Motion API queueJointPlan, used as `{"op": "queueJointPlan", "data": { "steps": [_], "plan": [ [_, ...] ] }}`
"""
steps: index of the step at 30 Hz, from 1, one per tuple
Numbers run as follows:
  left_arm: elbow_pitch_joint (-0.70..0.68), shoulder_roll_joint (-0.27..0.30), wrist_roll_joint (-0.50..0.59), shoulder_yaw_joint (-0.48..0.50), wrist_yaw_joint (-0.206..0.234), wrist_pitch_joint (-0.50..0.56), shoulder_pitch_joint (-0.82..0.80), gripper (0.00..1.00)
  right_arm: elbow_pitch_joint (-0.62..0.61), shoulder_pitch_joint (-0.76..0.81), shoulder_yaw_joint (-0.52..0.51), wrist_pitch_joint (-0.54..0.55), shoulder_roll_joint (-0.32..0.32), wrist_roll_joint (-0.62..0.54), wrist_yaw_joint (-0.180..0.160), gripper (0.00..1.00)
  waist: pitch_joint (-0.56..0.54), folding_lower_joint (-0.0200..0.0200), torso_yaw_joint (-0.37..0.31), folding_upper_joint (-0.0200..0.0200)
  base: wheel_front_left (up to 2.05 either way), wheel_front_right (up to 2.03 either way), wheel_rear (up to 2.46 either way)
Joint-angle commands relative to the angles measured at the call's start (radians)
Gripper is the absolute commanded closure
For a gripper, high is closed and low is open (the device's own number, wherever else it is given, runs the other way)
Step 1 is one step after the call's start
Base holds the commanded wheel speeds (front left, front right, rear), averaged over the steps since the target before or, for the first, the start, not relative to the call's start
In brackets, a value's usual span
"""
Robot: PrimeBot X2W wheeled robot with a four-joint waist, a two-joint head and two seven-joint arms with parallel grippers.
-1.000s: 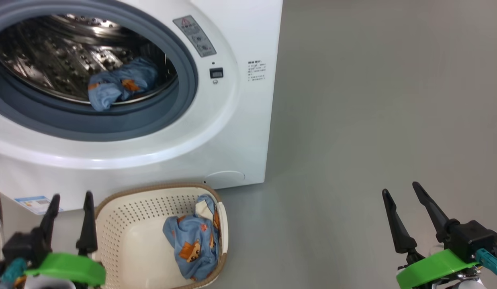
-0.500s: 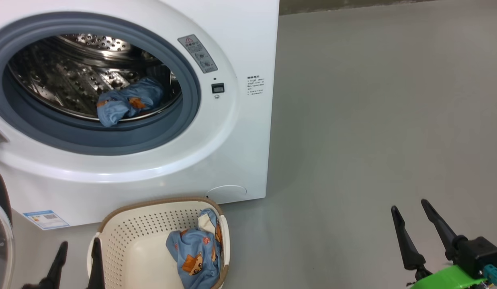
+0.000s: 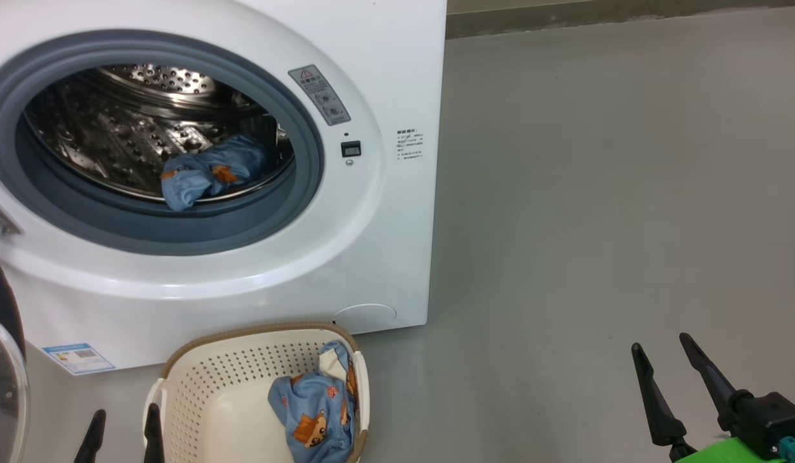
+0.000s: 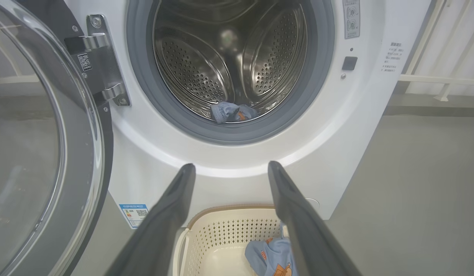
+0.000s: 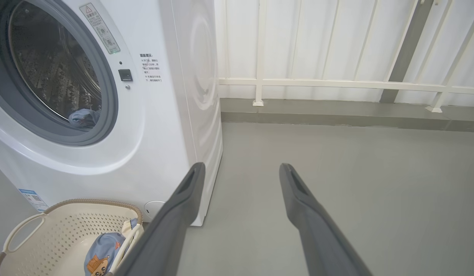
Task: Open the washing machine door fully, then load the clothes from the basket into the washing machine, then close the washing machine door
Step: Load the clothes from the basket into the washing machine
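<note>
The white washing machine (image 3: 384, 77) stands with its door (image 4: 49, 153) swung wide open to the left on its hinge (image 4: 99, 63). One piece of the blue bear-print clothes (image 3: 211, 170) lies at the front of the steel drum. Another piece (image 3: 317, 411) lies in the right end of the cream basket (image 3: 198, 386) on the floor before the machine. My left gripper (image 3: 122, 424) is open and empty, its tips at the basket's left rim. Off to the right, over bare floor, my right gripper (image 3: 662, 350) is open and empty too.
Grey floor (image 3: 596, 193) stretches to the right of the machine. A white railing and panelled wall (image 5: 336, 82) run behind a low kerb at the back. The open door's glass (image 3: 2, 386) stands close to my left arm.
The head camera has tilted up, so the machine and basket sit lower in the picture. Both grippers have sunk toward the bottom edge. Clothes in drum and basket lie as before.
</note>
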Motion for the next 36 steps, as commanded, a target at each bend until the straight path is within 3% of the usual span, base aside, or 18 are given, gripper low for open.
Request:
{"op": "queueJointPlan", "data": {
  "steps": [1, 22, 28, 36],
  "plan": [
    [-0.037, 0.008, 0.006, 0.035, 0.005, -0.006, -0.005, 0.0, -0.027, -0.01, 0.011, -0.008, -0.022, -0.003, 0.004, 0.0, 0.0, 0.0, 0.0, 0.0, 0.0, 0.0, 0.0],
    [-0.029, 0.0, 0.01, 0.024, 0.01, -0.006, -0.012, 0.0, -0.034, -0.01, 0.009, -0.008, -0.03, -0.004, 0.004, 0.0, 0.008, 0.0, 0.008, 0.0, 0.0, 0.0, 0.0],
    [0.036, 0.011, 0.002, 0.001, 0.003, -0.006, -0.066, 0.0, -0.04, -0.037, 0.004, -0.008, -0.019, -0.008, 0.004, 0.0, 0.052, 0.0, 0.011, 0.0, 0.0, 0.0, 0.0],
    [0.239, 0.063, -0.052, -0.063, -0.002, -0.006, -0.255, 0.0, -0.058, -0.129, 0.004, -0.008, 0.01, -0.021, 0.004, 0.0, 0.181, 0.0, 0.006, 0.0, 0.0, 0.0, 0.0]
  ]
}}
